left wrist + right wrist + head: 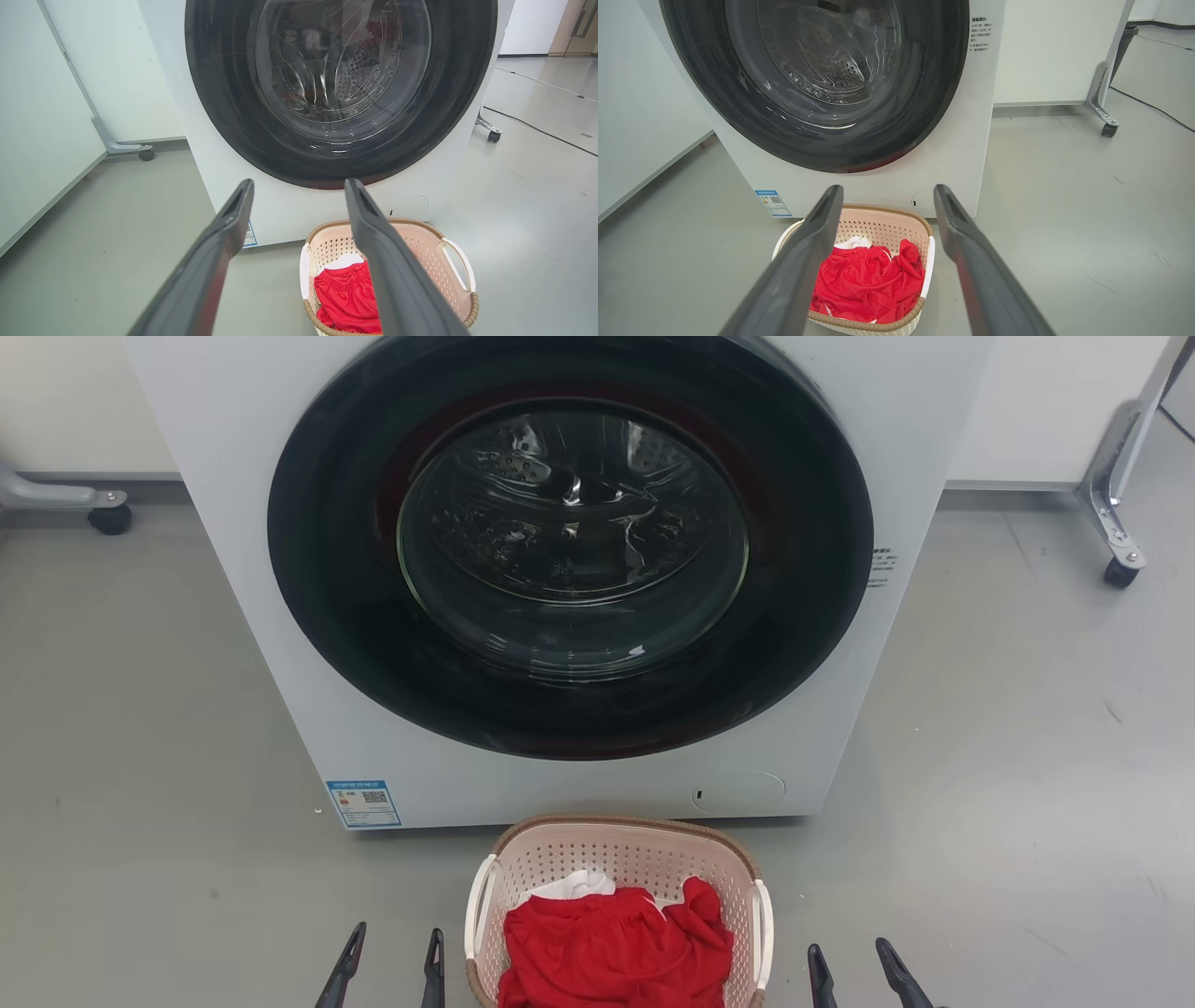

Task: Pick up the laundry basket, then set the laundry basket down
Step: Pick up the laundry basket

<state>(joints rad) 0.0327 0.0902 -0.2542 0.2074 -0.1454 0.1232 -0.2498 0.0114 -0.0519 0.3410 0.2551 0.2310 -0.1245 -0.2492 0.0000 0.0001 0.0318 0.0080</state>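
Head view: the laundry basket (607, 855) sits on the smooth grey floor (140, 756) just before the white washer (233, 579), between the left gripper (398, 933) and the right gripper (849, 947), near each but touching neither. Each gripper's two long dark fingers stand apart with nothing between them. The basket is a rounded rectangle of pale pink-beige plastic, its walls pierced with rows of small holes, its rim brown with a woven look, and it has two white handles (481, 905), one on each side. One crumpled red garment (616, 947) fills most of it, with one white cloth (574, 885) showing at the far end. The washer has one round door (327, 569), a glossy black ring around clear domed glass, and one blue label (364, 803) at its lower corner. Left wrist view: the two tapered matte fingers are spread wide and empty; the basket lies low and to the right, partly behind that view's right finger, clear of it on the floor. Right wrist view: the fingers are again parted and empty, and the basket lies low and to the left, partly behind that view's left finger, close to the washer's base.
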